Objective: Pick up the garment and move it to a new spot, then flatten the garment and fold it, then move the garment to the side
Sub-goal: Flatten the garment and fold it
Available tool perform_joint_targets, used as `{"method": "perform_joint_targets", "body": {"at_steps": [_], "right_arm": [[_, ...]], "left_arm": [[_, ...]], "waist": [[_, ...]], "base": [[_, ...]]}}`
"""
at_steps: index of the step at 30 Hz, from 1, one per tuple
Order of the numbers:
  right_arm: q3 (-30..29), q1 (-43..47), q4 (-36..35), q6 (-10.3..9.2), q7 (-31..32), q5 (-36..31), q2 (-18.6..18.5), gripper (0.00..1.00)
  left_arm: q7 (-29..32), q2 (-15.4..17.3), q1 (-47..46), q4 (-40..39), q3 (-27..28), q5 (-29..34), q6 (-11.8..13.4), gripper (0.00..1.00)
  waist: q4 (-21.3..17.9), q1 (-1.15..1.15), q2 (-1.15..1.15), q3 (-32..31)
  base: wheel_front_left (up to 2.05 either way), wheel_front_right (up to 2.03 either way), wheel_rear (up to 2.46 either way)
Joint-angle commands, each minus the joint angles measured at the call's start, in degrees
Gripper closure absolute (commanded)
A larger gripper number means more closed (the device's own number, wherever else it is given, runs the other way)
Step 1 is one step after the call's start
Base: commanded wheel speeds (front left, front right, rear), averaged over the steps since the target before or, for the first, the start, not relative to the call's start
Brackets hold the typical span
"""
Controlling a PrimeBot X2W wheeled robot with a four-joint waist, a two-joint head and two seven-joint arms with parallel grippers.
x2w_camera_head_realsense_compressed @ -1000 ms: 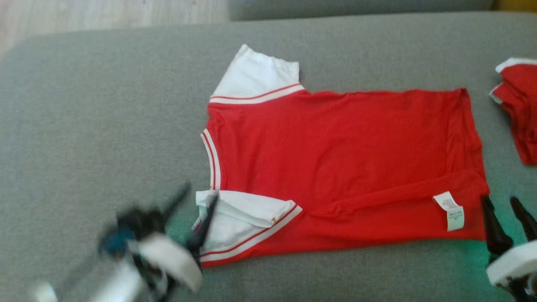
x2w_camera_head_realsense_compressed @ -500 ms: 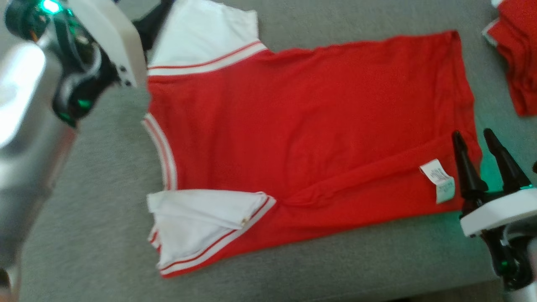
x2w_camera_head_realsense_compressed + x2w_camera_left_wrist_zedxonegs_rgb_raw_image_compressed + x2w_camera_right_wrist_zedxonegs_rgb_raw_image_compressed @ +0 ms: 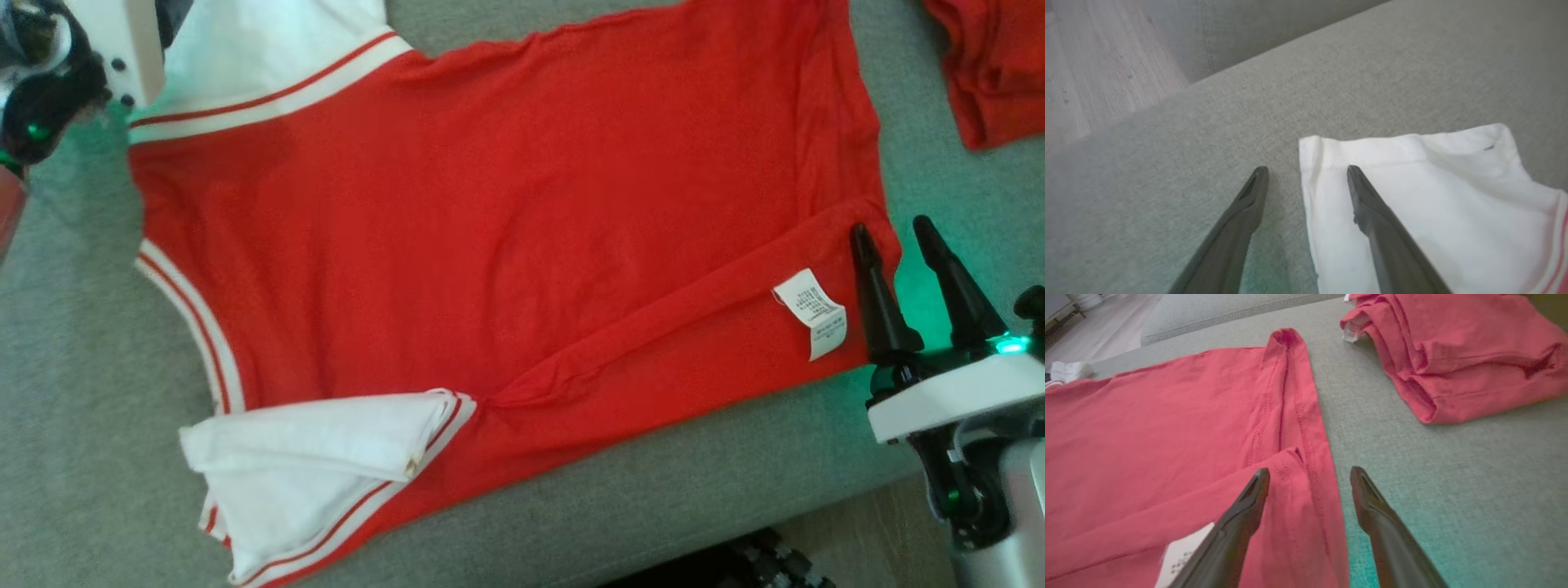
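- Fingers (image 3: 1372, 212) of the left gripper (image 3: 1307, 169) stand spread wide, holding nothing: one over the white sleeve (image 3: 1412, 196), the other over bare cushion (image 3: 1167, 183).
- Right gripper (image 3: 1310, 470) spread and empty, straddling the hem near the cushion's front edge.
- Red garment (image 3: 506, 229) lies flat across the cushion, label (image 3: 810, 312) showing.
- Folded red pile (image 3: 1453, 355) towards the cushion's right side, apart from the garment.

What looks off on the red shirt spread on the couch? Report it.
The red shirt isn't flat. Its near white sleeve is doubled over on itself, and a long flap along the near side is folded over, exposing the care label.
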Motion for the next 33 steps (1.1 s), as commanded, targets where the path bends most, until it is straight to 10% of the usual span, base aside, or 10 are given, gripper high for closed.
{"method": "perform_joint_targets", "body": {"at_steps": [1,8,9,10,12,24,33], "right_arm": [[0.65,0.06,-1.18,-0.05,-0.65,-0.23,-0.52,0.00],[0.76,-0.52,-0.36,-0.05,-1.40,-0.16,-0.19,0.00],[0.72,-0.53,-0.27,-0.05,-1.47,-0.19,-0.20,0.00],[0.72,-0.53,-0.27,-0.05,-1.47,-0.19,-0.20,0.00],[0.53,-0.47,-0.13,-0.05,-1.54,-0.22,-0.27,0.00],[2.61,-8.57,-2.16,-0.05,7.98,6.41,-4.93,0.00],[3.67,-29.10,17.52,-0.05,17.31,3.20,-1.98,0.00]], "left_arm": [[-0.05,3.16,-3.40,-0.84,1.24,-0.37,0.10,0.00],[-0.91,4.64,-4.91,0.95,-2.69,-1.63,0.09,0.00],[-0.97,4.78,-5.01,1.04,-3.24,-2.03,0.09,0.27],[-0.97,4.78,-5.01,1.04,-3.24,-2.03,0.09,0.27],[-0.99,4.95,-5.14,1.15,-4.34,-2.97,0.09,1.00],[-13.35,5.16,-4.94,-0.89,-10.94,-6.49,0.09,1.00],[-20.53,4.14,-6.10,-3.32,-17.44,-9.47,0.09,1.00]], "waist": [[-0.73,0.00,0.00,0.74],[-1.89,0.00,0.00,1.33],[-1.98,0.00,0.00,1.30],[-1.98,0.00,0.00,1.30],[-2.04,0.00,0.00,1.09],[0.66,0.00,0.00,-4.47],[5.43,0.00,0.00,-7.25]], "base": [[0.00,0.00,0.00],[0.00,0.00,0.00],[0.00,0.00,0.00],[0.00,0.00,0.00],[0.00,0.00,0.00],[0.00,0.00,0.00],[0.00,0.00,0.00]]}}
